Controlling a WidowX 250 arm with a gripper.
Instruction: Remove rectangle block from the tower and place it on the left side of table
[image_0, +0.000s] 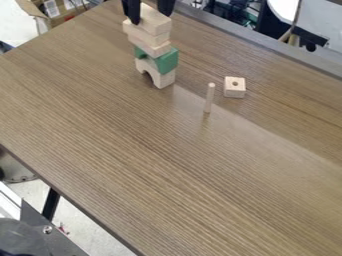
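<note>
Pincer (151, 18) at the top edge of the camera view, pointing down over the tower. State: spread, two black fingers well apart, upper part of my rectangle block (157, 24) between them. Can't tell if either finger touches the wood, so not calling it pinched. Block is plain light wood, top of the stack, resting on the pieces below.

Tower, going down: rectangle block, then more light wood slabs (153, 49), layers a bit skewed against each other. Then a green piece (167, 60), with a smaller bit of green sticking out near the stack's left side. Bottom is a light wood arch (164, 80), standing on the surface (153, 150), its opening toward the lower left of the view. Whole stack upright, near the far edge of the surface.

Right of the tower in view: thin wooden peg (209, 99), standing upright by itself. Just beside it, a bit farther right and up, small wooden cube (234, 89) with a round hole in the top. Peg and cube apart, neither touching the tower. Surface is brown wood grain, pale glare across it. Cardboard box (65, 17) beyond it, upper left.
</note>
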